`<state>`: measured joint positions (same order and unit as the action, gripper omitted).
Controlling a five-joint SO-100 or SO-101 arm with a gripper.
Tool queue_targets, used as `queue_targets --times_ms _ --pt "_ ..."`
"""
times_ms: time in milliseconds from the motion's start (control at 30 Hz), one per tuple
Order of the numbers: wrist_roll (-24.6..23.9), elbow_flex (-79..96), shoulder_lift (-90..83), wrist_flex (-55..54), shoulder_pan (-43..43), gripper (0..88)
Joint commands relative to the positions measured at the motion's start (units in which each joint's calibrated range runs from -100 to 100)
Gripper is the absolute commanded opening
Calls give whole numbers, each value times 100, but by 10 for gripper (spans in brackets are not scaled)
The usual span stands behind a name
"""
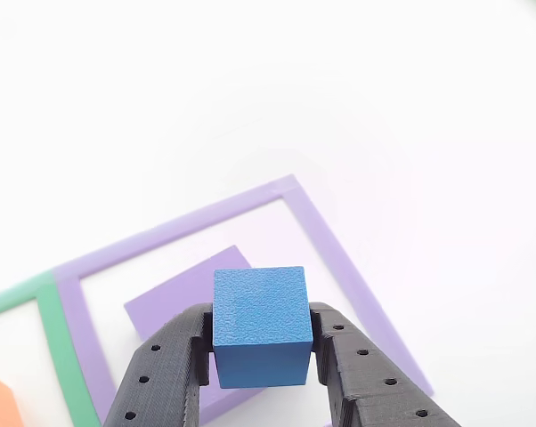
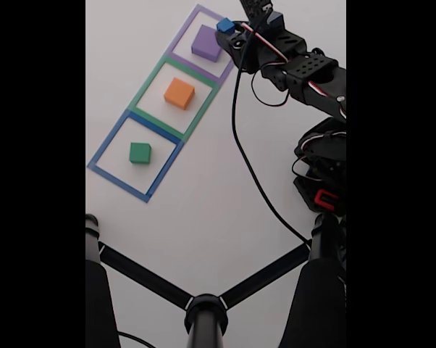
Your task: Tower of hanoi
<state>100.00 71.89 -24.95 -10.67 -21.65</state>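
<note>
Blue cube (image 1: 259, 325) clamped betw. both fingers of gripper (image 1: 261, 356), held off the desk (image 1: 339, 89) over the purple block (image 1: 183, 298). In fixed view, cube (image 2: 225, 25) at far end of desk, just above/beside purple block (image 2: 206, 42) inside purple tape square (image 2: 176, 40). Orange block (image 2: 179, 93) in green square (image 2: 147, 87), mid row; green block (image 2: 139, 152) in blue square (image 2: 102, 156), nearest end. Each apart from the others, none stacked.

Step in hand, prob.: carrying cube, either just lifted or about to be set down; can't tell which. Grip looks square, sides flat to the pads, no tilt seen. For a good move: keep height enough to clear the other blocks, travel level, centre over target before lowering, release only once seated flat. Risk: off-centre drop, cube slipping off an edge; cable (image 2: 236, 109) trailing across desk could snag.
</note>
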Motion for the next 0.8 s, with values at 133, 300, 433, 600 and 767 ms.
queue_targets --times_ms 133,300,433,600,767 --pt "0 -88 1221 -1794 118 56" --pt "0 -169 1926 -2563 171 58" --pt "0 -224 2302 -2919 240 59" --pt "0 -351 2639 -3170 271 59" --pt "0 -460 2839 -3315 347 60"
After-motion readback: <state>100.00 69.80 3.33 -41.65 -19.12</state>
